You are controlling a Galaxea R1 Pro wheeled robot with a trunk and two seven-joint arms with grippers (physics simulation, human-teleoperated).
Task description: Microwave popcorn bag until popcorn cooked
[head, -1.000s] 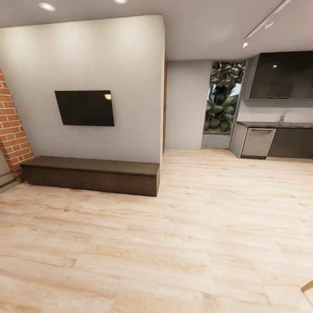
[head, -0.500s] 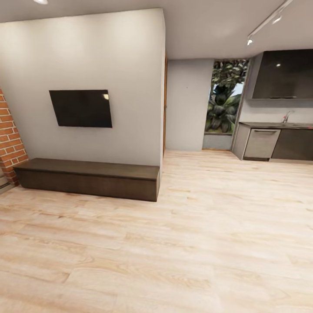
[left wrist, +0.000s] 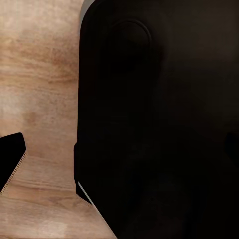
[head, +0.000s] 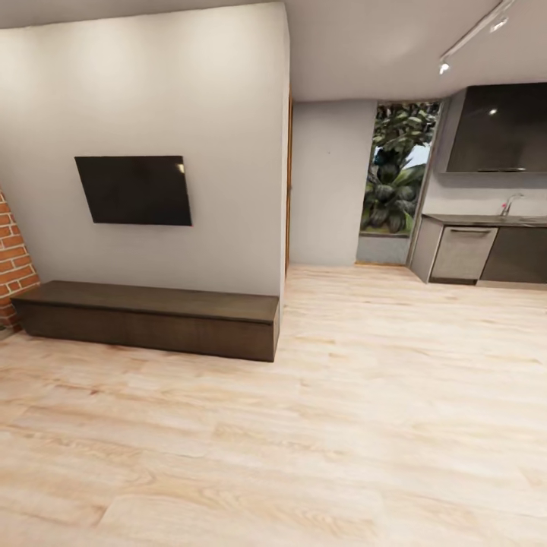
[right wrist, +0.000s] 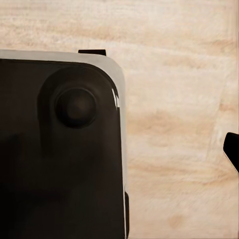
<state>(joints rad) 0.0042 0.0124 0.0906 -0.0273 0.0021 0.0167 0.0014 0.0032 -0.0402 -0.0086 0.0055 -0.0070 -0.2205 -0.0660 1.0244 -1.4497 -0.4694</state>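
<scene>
Light wood floor [head: 365, 425] spreads across the head view, with a pale grey wall [head: 152, 91] carrying a dark flat screen [head: 134, 191] above a long low dark bench [head: 152, 317], and a strip of red brick [head: 11, 258] at the far left. Far off at the right the kitchen [head: 490, 190] shows dark cabinets, a grey countertop [head: 486, 220] with a tap, and a window onto green leaves [head: 395, 171]; the popcorn bag and microwave cannot be made out there. From the left wrist view, a big black rounded robot body [left wrist: 159, 119] hangs over the floor, with one dark fingertip [left wrist: 10, 159] at the frame edge; whether that gripper is wide or narrow cannot be told. From the right wrist view, a black panel with pale rim and round boss [right wrist: 74, 107] sits above the floor, a dark fingertip [right wrist: 232, 149] at the edge; its spread cannot be told either
</scene>
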